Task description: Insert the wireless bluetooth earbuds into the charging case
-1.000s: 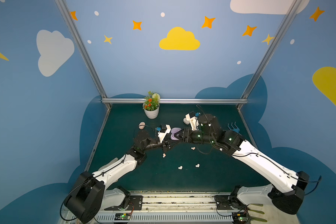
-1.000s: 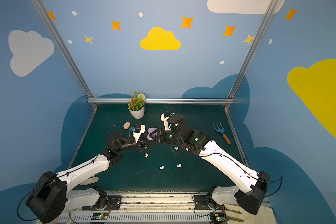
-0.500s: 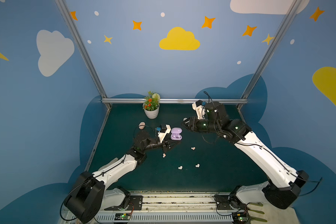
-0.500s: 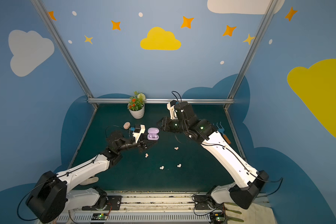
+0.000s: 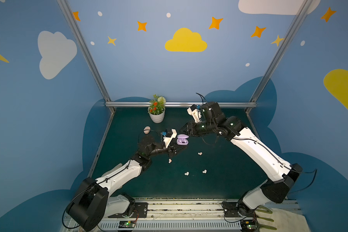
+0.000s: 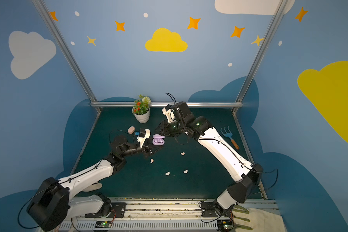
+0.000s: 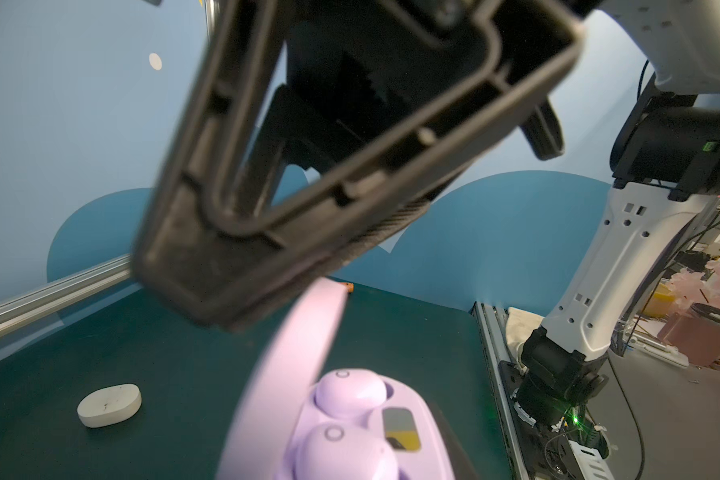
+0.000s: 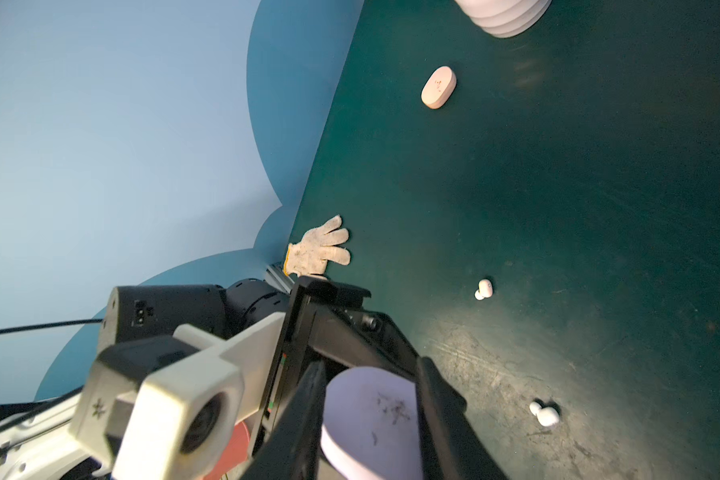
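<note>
The lilac charging case (image 5: 182,139) stands open off the mat, and my left gripper (image 5: 181,147) is shut on it. My right gripper's black fingers (image 8: 304,415) flank the case lid (image 8: 371,415) in the right wrist view. Two lilac earbuds (image 7: 348,392) sit side by side in the case's sockets. My right gripper (image 5: 182,129) hovers just above and behind the case, its jaws a little apart with the case lid seen between them. Several whitish earbuds (image 5: 200,153) lie loose on the green mat in front, seen in both top views (image 6: 167,173).
A closed pink case (image 5: 146,129) lies left of the lilac one. A whitish case (image 7: 109,405) shows in the left wrist view. A potted plant (image 5: 156,115) stands at the back, a garden fork (image 6: 229,136) at the right, and a glove (image 8: 321,249) at the left front edge.
My right gripper has come back in toward the lilac case, to the left, with its jaws narrowing. The left gripper and the case have stayed put.
</note>
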Available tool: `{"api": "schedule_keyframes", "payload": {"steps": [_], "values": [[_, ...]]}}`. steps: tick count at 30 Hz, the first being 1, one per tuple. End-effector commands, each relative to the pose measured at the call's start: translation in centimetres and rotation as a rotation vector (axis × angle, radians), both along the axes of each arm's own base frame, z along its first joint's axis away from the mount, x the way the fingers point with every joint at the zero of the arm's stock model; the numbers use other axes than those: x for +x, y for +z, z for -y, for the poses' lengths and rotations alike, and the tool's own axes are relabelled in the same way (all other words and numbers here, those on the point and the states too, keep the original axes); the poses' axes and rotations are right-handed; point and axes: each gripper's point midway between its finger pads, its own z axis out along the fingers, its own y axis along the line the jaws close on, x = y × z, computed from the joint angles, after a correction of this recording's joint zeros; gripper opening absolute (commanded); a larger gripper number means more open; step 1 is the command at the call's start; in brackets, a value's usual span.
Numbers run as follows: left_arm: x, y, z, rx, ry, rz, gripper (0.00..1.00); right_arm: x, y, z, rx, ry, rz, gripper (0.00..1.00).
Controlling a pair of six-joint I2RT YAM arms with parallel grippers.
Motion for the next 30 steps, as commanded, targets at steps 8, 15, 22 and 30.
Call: {"api": "schedule_keyframes", "payload": {"steps": [8, 15, 22, 30], "values": [[-0.3, 1.8, -0.3, -0.031, 0.009, 0.062, 0.30, -4.0, -0.8, 0.9, -0.073, 0.044, -0.045, 0.35], [-0.5, 1.8, -0.3, -0.028, 0.005, 0.059, 0.31, -2.7, -0.3, 3.2, -0.155, -0.091, -0.001, 0.55], [-0.6, 1.8, -0.2, -0.028, 0.000, 0.060, 0.31, -2.5, -1.7, 2.4, -0.188, -0.097, -0.062, 0.67], [-0.6, 1.9, -0.3, -0.028, 0.004, 0.064, 0.32, -2.9, -2.3, 0.5, -0.197, -0.041, -0.089, 0.70]]}}
